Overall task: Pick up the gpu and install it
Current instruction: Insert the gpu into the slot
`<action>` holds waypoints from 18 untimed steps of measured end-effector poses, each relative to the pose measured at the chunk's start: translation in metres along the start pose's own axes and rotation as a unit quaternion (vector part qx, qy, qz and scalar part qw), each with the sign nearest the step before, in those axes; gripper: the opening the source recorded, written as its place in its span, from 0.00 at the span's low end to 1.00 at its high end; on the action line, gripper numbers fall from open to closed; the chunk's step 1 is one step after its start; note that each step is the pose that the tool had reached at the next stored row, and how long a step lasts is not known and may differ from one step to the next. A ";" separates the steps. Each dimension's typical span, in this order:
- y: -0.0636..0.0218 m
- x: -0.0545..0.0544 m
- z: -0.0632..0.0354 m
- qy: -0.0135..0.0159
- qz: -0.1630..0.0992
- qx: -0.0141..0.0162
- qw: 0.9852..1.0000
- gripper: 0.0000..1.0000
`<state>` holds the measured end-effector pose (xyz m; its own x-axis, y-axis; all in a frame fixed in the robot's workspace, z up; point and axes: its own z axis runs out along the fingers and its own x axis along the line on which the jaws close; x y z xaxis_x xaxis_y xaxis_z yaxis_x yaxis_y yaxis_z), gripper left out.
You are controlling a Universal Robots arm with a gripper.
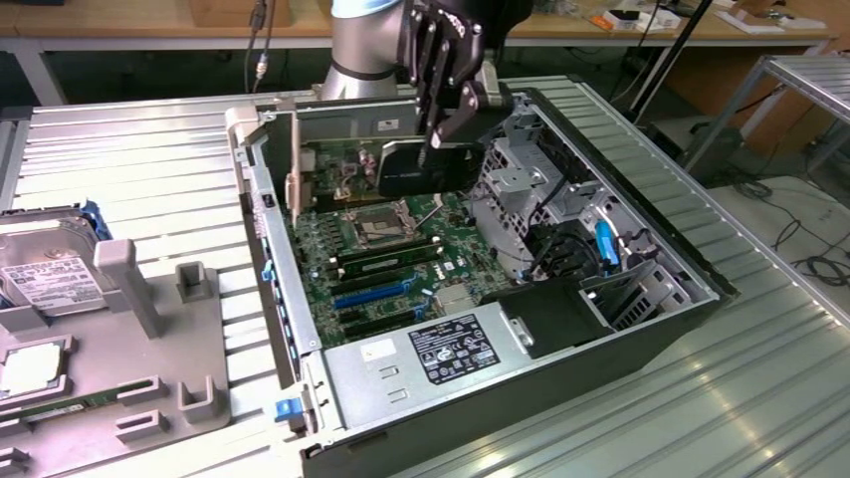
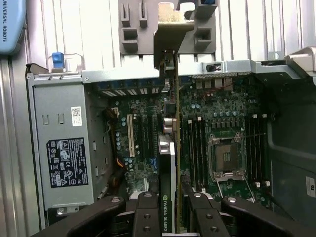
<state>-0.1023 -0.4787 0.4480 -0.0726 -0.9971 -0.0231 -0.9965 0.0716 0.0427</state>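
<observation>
My gripper (image 1: 449, 127) hangs above the open computer case (image 1: 671, 249), shut on the gpu (image 1: 422, 167). In the exterior view the gpu is a dark block held on edge above the motherboard (image 1: 385, 254), over the CPU socket (image 1: 376, 227) and apart from the board. The wrist view looks along the card: the gpu (image 2: 168, 163) runs edge-on, with its black cooler by my gripper (image 2: 172, 203), a thin green board edge, and the brass-coloured bracket (image 2: 170, 29) at the far end past the case's rear wall. The blue expansion slots (image 1: 374, 294) lie nearer the power supply.
A grey power supply (image 1: 439, 349) fills the case's near end, and drive cages (image 1: 531, 189) stand on the exterior view's right. A grey fixture (image 1: 146, 299) on the exterior view's left holds a hard drive (image 1: 47, 274) and a memory stick (image 1: 67, 403). Cables run beside the cages.
</observation>
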 end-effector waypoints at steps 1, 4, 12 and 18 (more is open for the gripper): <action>-0.0030 -0.001 0.0001 0.000 0.000 0.000 1.000 0.27; -0.0204 -0.005 0.0005 0.000 0.000 0.001 1.000 0.27; -0.0316 -0.008 0.0008 0.000 0.000 0.001 1.000 0.27; -0.0317 -0.009 0.0084 0.000 0.000 0.007 1.000 0.27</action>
<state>-0.0704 -0.4722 0.4384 -0.0720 -0.9971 -0.0240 -0.9970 0.0713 0.0293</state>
